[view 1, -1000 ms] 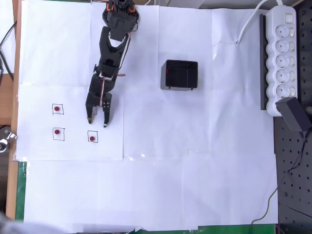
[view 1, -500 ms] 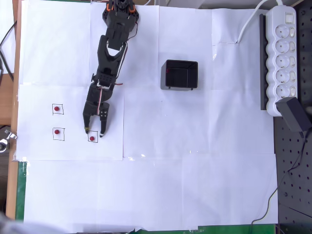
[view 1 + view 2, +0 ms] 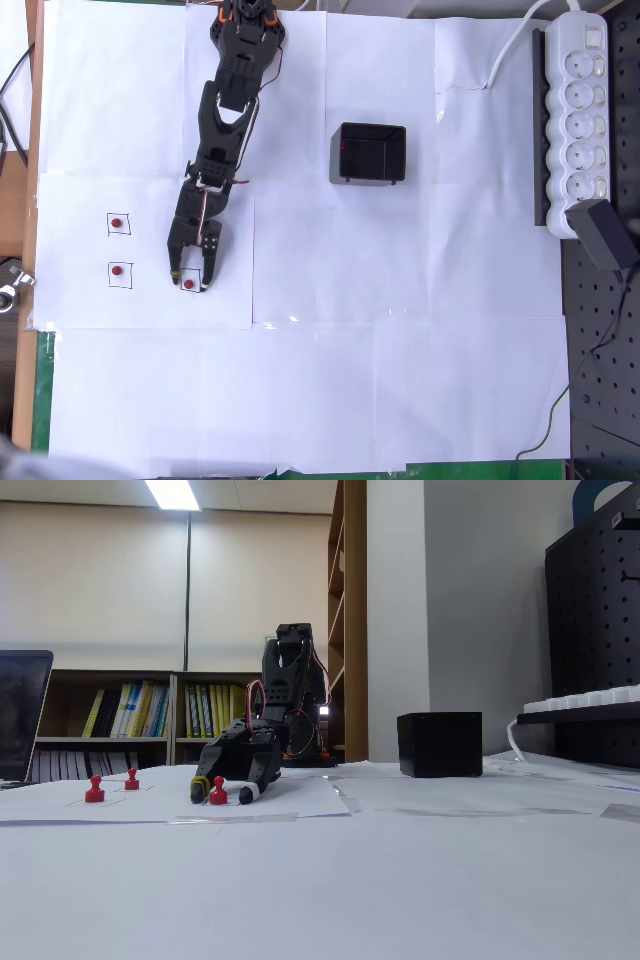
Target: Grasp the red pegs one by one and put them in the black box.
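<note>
Arm: stretched from upper left of the overhead view down to the worktop (image 3: 400,380). Hand (image 3: 187,281): spread, fingers straddling one red peg (image 3: 188,285) at centre left, not clenched. Black box (image 3: 368,153): upper centre, well apart.

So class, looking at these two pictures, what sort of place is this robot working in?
Probably an office or lab room. Bookshelves line the back wall under a ceiling strip light, a black pegboard stands at the right, and the table is papered white as a test bench.

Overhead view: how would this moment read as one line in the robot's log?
gripper: open, straddling red peg | loose pegs: two at left | black box: right of arm
</note>
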You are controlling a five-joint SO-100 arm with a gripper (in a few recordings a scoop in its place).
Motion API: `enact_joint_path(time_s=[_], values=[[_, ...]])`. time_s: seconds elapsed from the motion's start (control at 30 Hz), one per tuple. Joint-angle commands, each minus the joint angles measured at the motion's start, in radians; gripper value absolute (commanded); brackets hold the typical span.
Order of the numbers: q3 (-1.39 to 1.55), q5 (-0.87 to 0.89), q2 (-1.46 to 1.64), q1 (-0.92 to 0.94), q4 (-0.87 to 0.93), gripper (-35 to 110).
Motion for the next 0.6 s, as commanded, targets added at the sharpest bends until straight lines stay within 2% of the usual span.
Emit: enact_joint_path(time_s=[0.0,0.3,0.4,0.5,0.53,0.57], values=[[0.029,-0.008,0.011,0.008,0.006,10],[0.025,-0.006,-0.017,0.005,0.067,0],[0.025,-0.012,-0.058,-0.002,0.143,0],[0.043,-0.028,-0.233,-0.025,0.515,0],[0.078,-0.026,-0.299,-0.035,0.701,0],[0.138,-0.009,-0.379,-0.052,0.968,0]])
